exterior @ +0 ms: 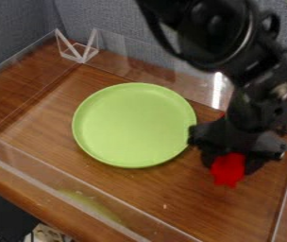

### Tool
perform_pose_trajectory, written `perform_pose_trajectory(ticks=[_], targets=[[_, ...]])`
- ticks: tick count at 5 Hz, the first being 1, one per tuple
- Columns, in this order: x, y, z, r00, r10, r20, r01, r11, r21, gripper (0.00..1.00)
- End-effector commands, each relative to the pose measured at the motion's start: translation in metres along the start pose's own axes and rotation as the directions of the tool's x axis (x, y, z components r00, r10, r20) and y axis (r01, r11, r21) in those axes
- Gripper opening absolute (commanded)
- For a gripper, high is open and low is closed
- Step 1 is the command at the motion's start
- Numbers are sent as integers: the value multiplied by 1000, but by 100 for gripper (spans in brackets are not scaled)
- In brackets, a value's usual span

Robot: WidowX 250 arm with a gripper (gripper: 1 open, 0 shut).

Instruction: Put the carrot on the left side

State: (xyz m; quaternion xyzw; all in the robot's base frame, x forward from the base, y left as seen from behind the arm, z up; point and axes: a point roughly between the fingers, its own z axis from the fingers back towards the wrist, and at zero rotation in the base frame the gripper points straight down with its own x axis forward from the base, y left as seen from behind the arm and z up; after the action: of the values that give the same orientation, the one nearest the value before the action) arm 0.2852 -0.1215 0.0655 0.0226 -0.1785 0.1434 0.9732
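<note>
Wooden table (pixel 58 104), clear walls: we have the carrot gripped.
Our gripper (pixel 229 163) clamps the red carrot (pixel 227 170) right of the green plate (pixel 131 123); carrying it to the left side remains.

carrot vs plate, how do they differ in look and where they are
The carrot is red, small and blocky; the plate is lime green, round and much wider. The carrot sits in the end effector right of the plate; the plate lies flat on the table, untouched. Both are plain single colours.
</note>
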Motion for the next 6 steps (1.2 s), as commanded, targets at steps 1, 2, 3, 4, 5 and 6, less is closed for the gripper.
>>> perform_pose_trajectory(ticks=[1,2,3,4,5,6], targets=[[30,-13,43,998,37,59,-33,997,-67,0],[47,-10,76,994,71,83,-63,994,-89,0],[67,5,106,984,140,106,-127,984,-127,0],[65,24,108,984,138,110,-119,979,-164,0],[59,35,105,989,113,100,-94,981,-172,0],[57,55,107,991,95,97,-76,981,-176,0]])
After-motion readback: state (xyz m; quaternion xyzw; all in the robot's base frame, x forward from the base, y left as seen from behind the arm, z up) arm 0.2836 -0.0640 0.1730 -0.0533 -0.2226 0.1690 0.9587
